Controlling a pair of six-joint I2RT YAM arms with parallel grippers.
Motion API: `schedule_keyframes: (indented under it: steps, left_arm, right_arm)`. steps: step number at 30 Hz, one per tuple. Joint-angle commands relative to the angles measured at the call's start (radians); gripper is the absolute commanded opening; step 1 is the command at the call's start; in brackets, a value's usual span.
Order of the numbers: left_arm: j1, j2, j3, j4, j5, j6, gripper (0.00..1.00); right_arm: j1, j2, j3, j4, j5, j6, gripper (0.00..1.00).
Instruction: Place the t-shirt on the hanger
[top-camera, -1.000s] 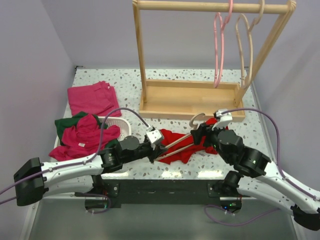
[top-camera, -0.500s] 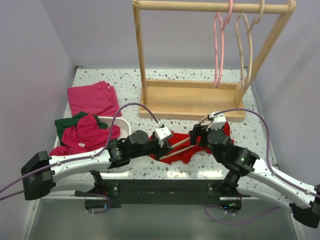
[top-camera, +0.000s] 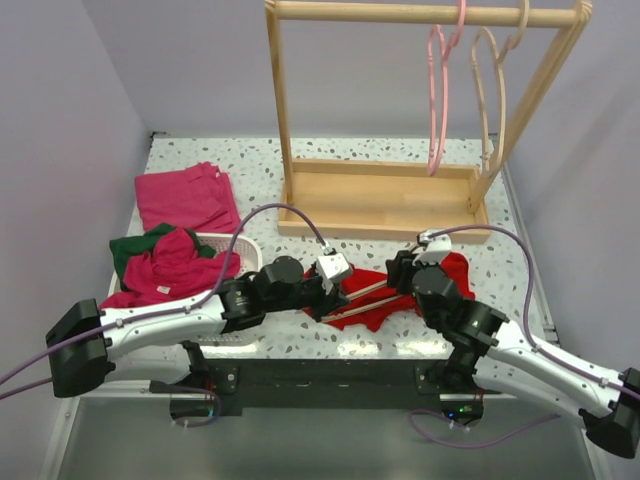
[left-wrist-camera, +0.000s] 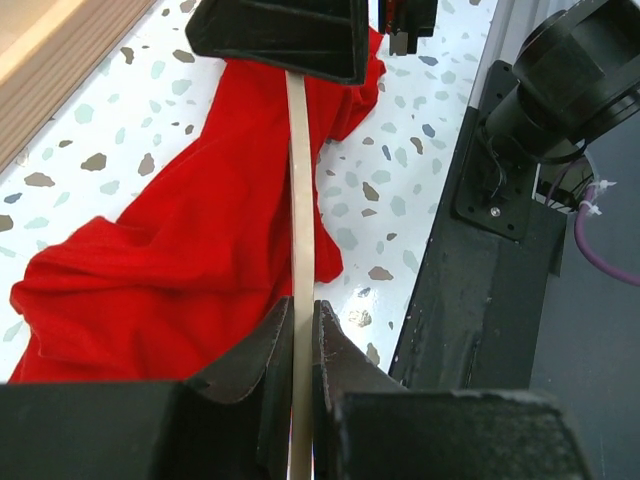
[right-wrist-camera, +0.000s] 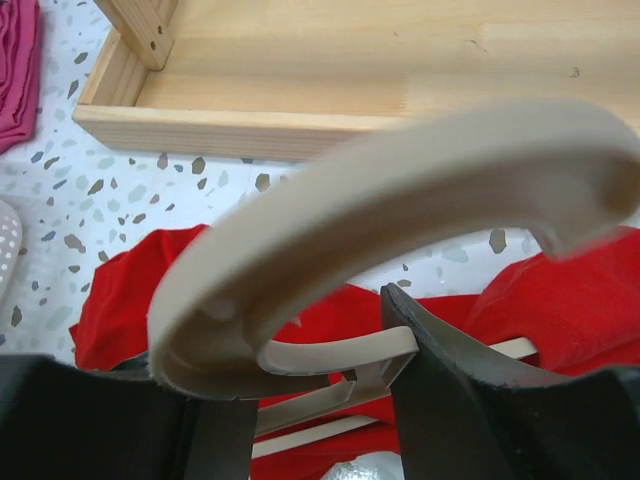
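Top external view: the t-shirt (top-camera: 375, 315) is crumpled on the table (top-camera: 470, 160) just in front of the wooden rack (top-camera: 380, 195). The hanger (top-camera: 365, 293) lies across it, long axis running lower left to upper right. The left gripper (left-wrist-camera: 303, 330) is clamped on the bar's left end. The right gripper (top-camera: 400, 275) sits around the neck under the hook, can't tell if it's actually biting. Looks like nothing's threaded yet. A basket (top-camera: 235, 250) of clothes sits off to the left, out of the way.
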Motion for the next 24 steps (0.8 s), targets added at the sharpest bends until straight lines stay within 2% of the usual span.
schedule_keyframes:
  steps: [1, 2, 3, 5, 6, 8, 11, 12, 13, 14, 15, 17, 19, 21, 24]
  left_arm:
    - [0.0, 0.003, 0.052, 0.037, 0.032, 0.003, 0.0]
    - [0.0, 0.005, 0.055, 0.037, 0.03, 0.001, 0.0]
    - [0.0, 0.008, 0.061, 0.037, 0.03, -0.002, 0.0]
    - [0.0, 0.011, 0.066, 0.039, 0.015, -0.011, 0.0]
    - [0.0, 0.009, 0.072, 0.039, 0.01, -0.017, 0.01]
    - [0.0, 0.011, 0.078, 0.039, -0.01, -0.03, 0.02]
    - [0.0, 0.005, 0.1, 0.019, -0.062, -0.065, 0.16]
    - [0.0, -0.004, 0.115, 0.011, -0.086, -0.079, 0.28]
    - [0.0, -0.01, 0.124, -0.019, -0.132, -0.123, 0.33]
    - [0.0, -0.02, 0.141, -0.042, -0.239, -0.15, 0.39]
    - [0.002, -0.039, 0.149, -0.087, -0.296, -0.212, 0.49]
    - [0.02, -0.066, 0.17, -0.156, -0.42, -0.282, 0.52]
    - [0.111, -0.076, 0.175, -0.201, -0.386, -0.353, 0.53]
    - [0.213, -0.077, 0.153, -0.181, -0.254, -0.375, 0.49]
    - [0.247, 0.018, 0.196, -0.225, -0.127, -0.317, 0.46]
  right_arm:
    - [0.001, -0.053, -0.041, 0.061, 0.022, 0.044, 0.41]
    - [0.0, -0.075, -0.047, 0.063, 0.019, 0.046, 0.37]
    - [0.0, -0.087, -0.058, 0.064, 0.016, 0.047, 0.29]
    - [0.0, -0.116, -0.064, 0.061, 0.014, 0.046, 0.23]
    - [0.0, -0.124, -0.072, 0.061, 0.014, 0.043, 0.15]
    - [0.0, -0.136, -0.078, 0.06, 0.014, 0.044, 0.11]
    - [0.0, -0.161, -0.096, 0.06, 0.011, 0.044, 0.04]
    - [0.0, -0.173, -0.105, 0.058, 0.011, 0.046, 0.04]
    - [0.0, -0.181, -0.11, 0.061, 0.008, 0.046, 0.02]
    - [0.0, -0.188, -0.121, 0.066, 0.005, 0.044, 0.02]
    - [0.0, -0.208, -0.128, 0.069, 0.004, 0.044, 0.01]
    - [0.0, -0.225, -0.138, 0.075, -0.015, 0.034, 0.0]
    - [0.0, -0.248, -0.142, 0.08, -0.035, 0.026, 0.0]
    - [0.0, -0.268, -0.147, 0.083, -0.052, 0.009, 0.0]
    - [0.0, -0.279, -0.148, 0.084, -0.087, -0.009, 0.0]
